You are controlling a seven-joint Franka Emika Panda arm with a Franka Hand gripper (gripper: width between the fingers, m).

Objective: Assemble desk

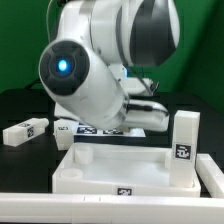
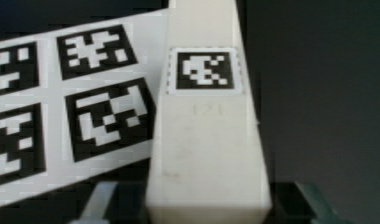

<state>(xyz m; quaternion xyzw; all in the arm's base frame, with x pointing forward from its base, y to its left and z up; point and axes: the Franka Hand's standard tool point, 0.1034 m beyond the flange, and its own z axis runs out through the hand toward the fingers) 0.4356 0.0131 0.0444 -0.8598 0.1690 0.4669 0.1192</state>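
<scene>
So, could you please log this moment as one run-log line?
claw: shut on white leg | tabletop: corner leg upright | spare leg: lying

White robot arm crowds the middle, low over the marker board. On the tabletop, an upright leg blocks the exterior view's right corner; its floor lies open. Loose leg sits close beside another white piece. Held leg fills the gap between the fingers.

No words can be read, just a faint number below the tag on the held leg. Otherwise only black-and-white square tags show, on the leg, the tabletop and the marker board.
</scene>
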